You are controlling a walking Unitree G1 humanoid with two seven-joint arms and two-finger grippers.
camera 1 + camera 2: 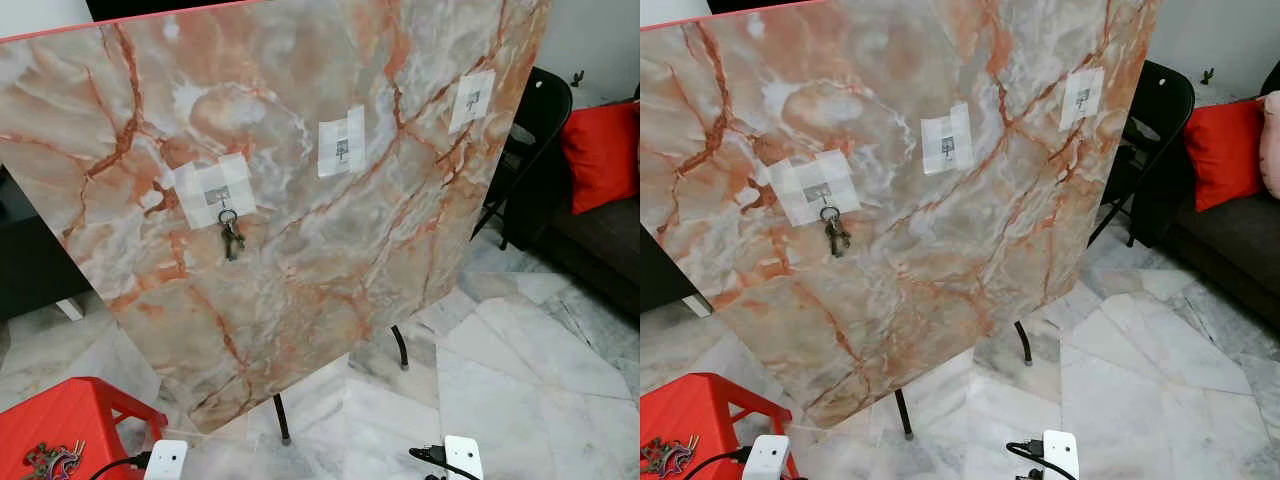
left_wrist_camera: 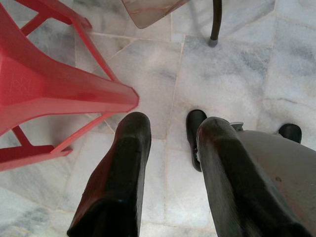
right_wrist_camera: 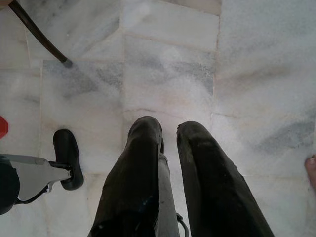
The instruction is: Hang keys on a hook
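At the far left, low down, stands a red plastic stool (image 1: 70, 415), and on its top lies a small bunch of colourful keys (image 1: 52, 460). Above it leans a big marble-pattern board (image 1: 300, 300), tilted, on thin dark legs (image 1: 283, 420). Three small hooks are taped on the board with white tape. On the left hook (image 1: 222, 195) hangs a bunch of keys (image 1: 231, 238) by its ring, touching the board just under the hook. The middle hook (image 1: 341, 150) and the right hook (image 1: 473, 98) carry nothing.

Both arms hang low near the marble floor (image 1: 540, 370). The left end effector (image 2: 168, 148) points down at the floor beside the stool; its two black fingers (image 2: 123, 168) are apart with a moderate gap and hold nothing. The right end effector (image 3: 169, 148) also points at the floor tiles; its fingers (image 3: 140, 163) stand closer, with a narrow gap, and they are empty too.

At the right, behind the board, is a black folding chair (image 1: 535, 130), then a dark sofa (image 1: 600, 240) with a red cushion (image 1: 603, 150) on it.
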